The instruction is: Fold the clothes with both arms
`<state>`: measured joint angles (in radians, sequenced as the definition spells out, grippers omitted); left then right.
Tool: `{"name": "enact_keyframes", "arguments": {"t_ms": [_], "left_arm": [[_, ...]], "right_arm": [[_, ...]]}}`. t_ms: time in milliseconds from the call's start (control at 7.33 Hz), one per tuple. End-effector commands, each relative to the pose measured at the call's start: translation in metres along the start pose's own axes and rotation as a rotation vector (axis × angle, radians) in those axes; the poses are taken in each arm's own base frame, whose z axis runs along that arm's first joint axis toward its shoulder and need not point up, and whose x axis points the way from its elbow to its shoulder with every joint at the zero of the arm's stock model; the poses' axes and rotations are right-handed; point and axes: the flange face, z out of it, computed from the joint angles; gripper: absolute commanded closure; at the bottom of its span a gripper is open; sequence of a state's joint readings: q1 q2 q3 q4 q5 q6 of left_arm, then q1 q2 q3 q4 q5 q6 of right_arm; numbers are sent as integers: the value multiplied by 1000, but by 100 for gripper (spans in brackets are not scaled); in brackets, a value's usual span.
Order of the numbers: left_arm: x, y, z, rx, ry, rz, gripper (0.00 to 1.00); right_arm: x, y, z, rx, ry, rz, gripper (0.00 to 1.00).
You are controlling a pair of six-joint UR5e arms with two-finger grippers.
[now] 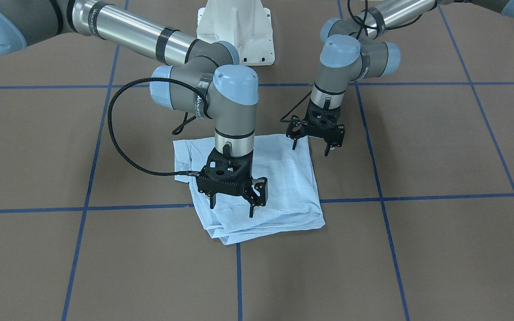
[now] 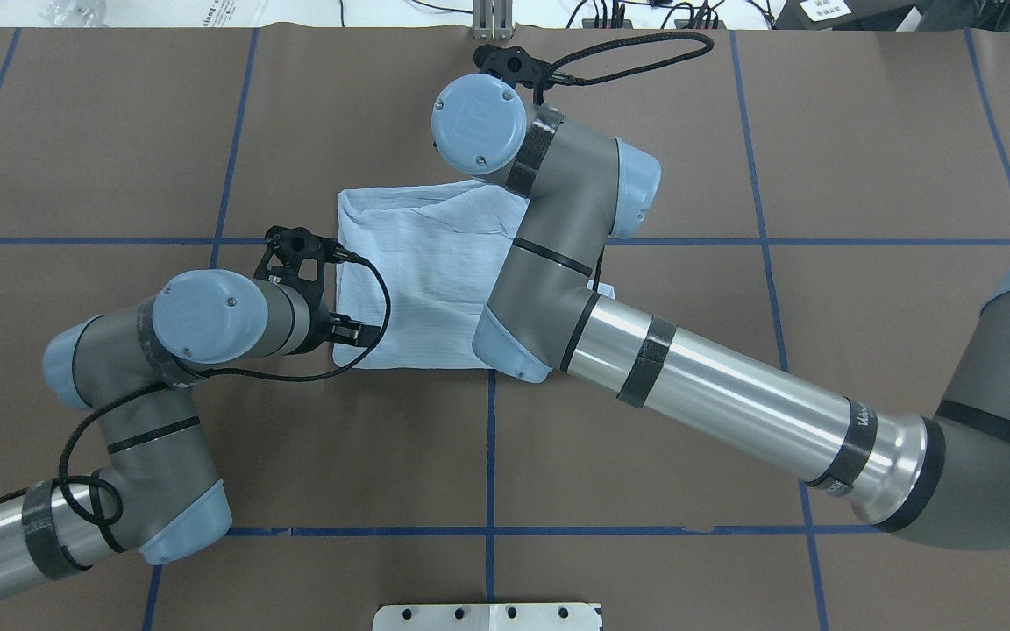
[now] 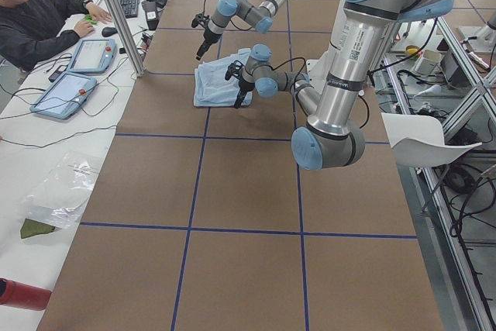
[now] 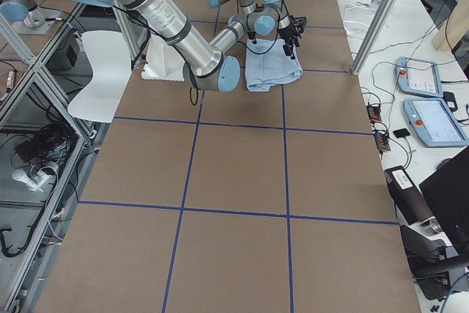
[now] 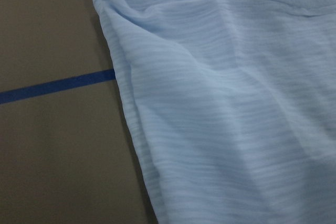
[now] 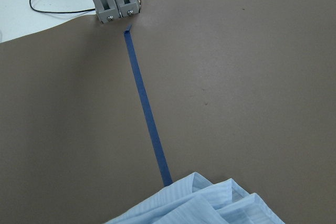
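Shirt (image 1: 283, 178), thin light-blue striped cloth, folded square on brown bench (image 1: 417, 249). Probably soft, light, slippery; grip layered edges. Right black tool (image 1: 232, 209) spread above it; left black tool (image 1: 310, 150) spread at its edge.

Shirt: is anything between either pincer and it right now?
Nothing visible is. The right pincer hangs open just above the folded shirt, near its operator-side edge. The left pincer hangs open at the edge on the robot's left, and neither holds anything.

folded lt-blue shirt (image 1: 283, 178), r arm (image 1: 234, 111) over, l arm (image 1: 337, 71) at edge
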<state>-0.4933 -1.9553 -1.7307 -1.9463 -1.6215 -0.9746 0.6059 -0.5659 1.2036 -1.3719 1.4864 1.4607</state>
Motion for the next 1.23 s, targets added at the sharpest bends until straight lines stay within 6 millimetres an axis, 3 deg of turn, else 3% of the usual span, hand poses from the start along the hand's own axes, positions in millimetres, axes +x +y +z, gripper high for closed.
{"name": "enact_keyframes", "arguments": {"t_ms": [0,273,409,545,818,955,1091], "left_arm": [[0,26,-6,-3,-37,33,0],[0,30,-4,-10,-49,37,0],[6,27,-19,-4,-19,40,0],[13,18,-47,22,19,55,0],[2,-13,-111,-17,86,38,0],[-9,-28,-140,11,81,60,0],[-27,-47,-162,23,73,39,0]], "right_arm": [[9,1,1,0,-1,0,0],[18,3,3,-1,-1,-1,0],[17,2,-4,-1,-13,-19,0],[30,5,-8,-28,-26,-28,0],[101,15,-33,-60,-41,-34,0],[121,17,-60,-86,-17,-46,0],[130,15,-91,-121,2,-99,0]]}}
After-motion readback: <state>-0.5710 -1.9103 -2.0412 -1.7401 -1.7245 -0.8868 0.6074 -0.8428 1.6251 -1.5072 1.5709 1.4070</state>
